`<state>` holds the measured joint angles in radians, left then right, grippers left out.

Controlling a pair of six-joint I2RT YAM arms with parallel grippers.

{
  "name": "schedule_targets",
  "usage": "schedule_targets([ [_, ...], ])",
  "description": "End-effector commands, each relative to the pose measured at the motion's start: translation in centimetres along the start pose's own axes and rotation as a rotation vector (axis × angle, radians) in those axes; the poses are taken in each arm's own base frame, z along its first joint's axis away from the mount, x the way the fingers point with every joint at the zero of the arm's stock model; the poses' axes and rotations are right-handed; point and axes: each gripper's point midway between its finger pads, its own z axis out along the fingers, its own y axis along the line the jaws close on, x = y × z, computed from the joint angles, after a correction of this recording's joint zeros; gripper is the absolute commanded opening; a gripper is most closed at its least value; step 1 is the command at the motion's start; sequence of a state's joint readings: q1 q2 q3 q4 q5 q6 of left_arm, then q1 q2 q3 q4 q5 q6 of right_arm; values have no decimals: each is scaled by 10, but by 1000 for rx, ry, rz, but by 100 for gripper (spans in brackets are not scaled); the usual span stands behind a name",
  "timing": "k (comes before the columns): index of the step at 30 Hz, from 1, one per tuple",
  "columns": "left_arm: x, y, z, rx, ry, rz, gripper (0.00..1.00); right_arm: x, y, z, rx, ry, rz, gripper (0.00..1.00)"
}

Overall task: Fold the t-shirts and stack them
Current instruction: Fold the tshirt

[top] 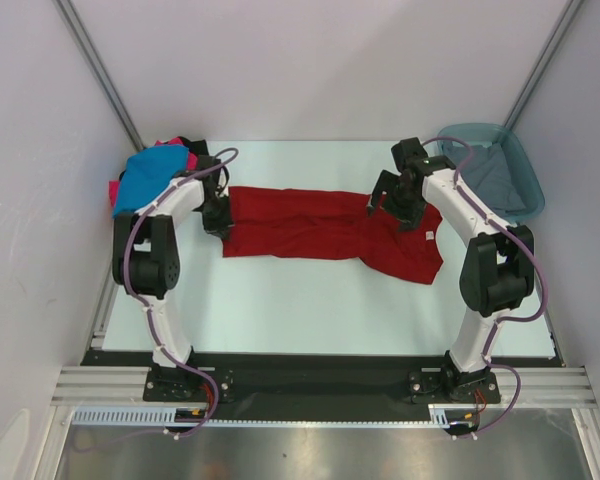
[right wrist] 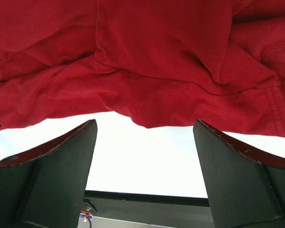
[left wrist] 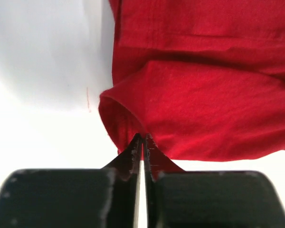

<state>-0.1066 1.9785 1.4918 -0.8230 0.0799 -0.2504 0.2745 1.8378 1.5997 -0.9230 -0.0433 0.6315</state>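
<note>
Pale table [top: 310, 310], plain white walls [top: 320, 60], metal corner posts [top: 99, 70], even light

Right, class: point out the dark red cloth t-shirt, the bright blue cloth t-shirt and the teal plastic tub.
dark red cloth t-shirt [top: 300, 225]: top view, middle of its body.
bright blue cloth t-shirt [top: 150, 180]: top view, crown of the heap.
teal plastic tub [top: 525, 168]: top view, its right rim.

A robotics lab cell: plain white enclosure walls [top: 310, 60], aluminium mounting rail [top: 100, 385], white worktable [top: 310, 310].
</note>
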Motion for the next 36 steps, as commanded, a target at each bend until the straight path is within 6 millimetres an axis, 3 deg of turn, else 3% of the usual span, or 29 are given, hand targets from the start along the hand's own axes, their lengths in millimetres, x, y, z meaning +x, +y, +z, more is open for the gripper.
schedule_targets([
  [1,-4,-1,-21,0,-59,22,0,-3,8,-16,-27,-27,1,88],
  [5,-2,9,-25,-48,-58,43,0,-2,7,-16,-25,-24,1,88],
  [9,-19,23,-41,-123,-108,86,0,2,7,-15,-24,-15,2,87],
  [18,-45,85,-64,-321,-165,40,0,9,3,-15,-22,3,-7,87],
  [21,-53,94,-66,-355,-173,41,0,9,4,-15,-25,6,-11,87],
  [23,-54,95,-66,-361,-169,50,14,10,3,-15,-25,7,-15,87],
  [24,-56,97,-65,-370,-170,51,26,10,3,-15,-23,11,-17,87],
  [25,-57,97,-66,-372,-169,52,45,10,3,-15,-23,14,-17,87],
  [26,-57,97,-66,-372,-167,51,52,11,3,-16,-25,13,-22,87],
  [31,-55,93,-70,-350,-174,45,71,10,-6,-17,15,3,-29,87],
  [33,-56,86,-72,-312,-183,39,72,9,-11,-16,42,-5,-35,87],
  [36,-59,58,-81,-168,-224,50,74,3,-22,-13,100,-35,-47,88],
])
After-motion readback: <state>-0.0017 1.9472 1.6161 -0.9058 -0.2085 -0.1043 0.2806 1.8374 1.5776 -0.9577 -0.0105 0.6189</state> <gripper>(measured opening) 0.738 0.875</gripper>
